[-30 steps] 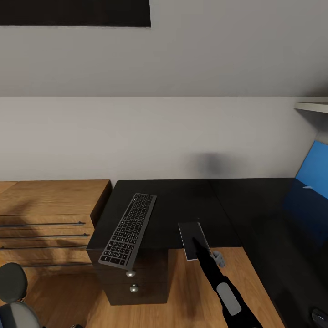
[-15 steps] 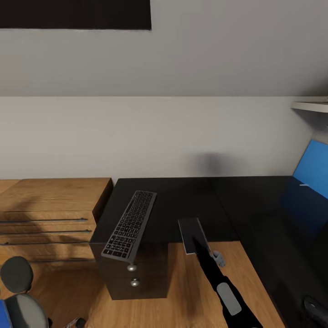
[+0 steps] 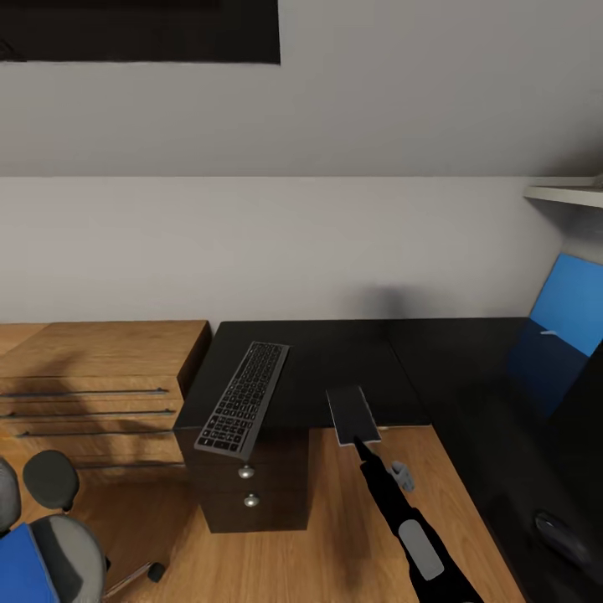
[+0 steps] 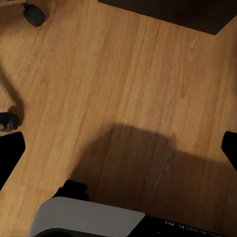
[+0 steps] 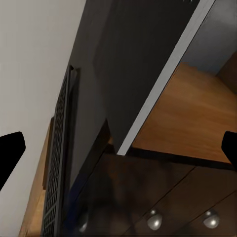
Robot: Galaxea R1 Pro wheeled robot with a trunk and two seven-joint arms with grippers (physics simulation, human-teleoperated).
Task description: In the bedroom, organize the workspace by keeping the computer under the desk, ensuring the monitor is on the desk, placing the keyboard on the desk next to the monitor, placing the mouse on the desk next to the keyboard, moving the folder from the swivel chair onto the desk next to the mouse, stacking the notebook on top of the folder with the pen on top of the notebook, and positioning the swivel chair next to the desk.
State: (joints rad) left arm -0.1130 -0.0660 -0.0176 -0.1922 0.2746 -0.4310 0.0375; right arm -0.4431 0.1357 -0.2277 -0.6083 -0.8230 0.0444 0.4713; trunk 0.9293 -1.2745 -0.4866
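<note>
Right hand (image 3: 358,441): at the end of the black arm, open just short of the near edge of the notebook, not touching it.
Left hand (image 4: 118,148): spread wide over the wood floor (image 4: 123,74), holding nothing.
Notebook (image 3: 352,415): grey, flat on the surface (image 3: 335,360), poking over the front edge.
Keyboard (image 3: 244,398): on the surface, just beside the notebook, over the drawers.
Swivel chair (image 3: 59,548): on the floor, well apart, with the blue folder (image 3: 21,569) on its seat.

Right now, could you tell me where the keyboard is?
In the head view, the keyboard lies on the desk, along its left end above the drawers, its near end overhanging the edge, left of the notebook.
</note>
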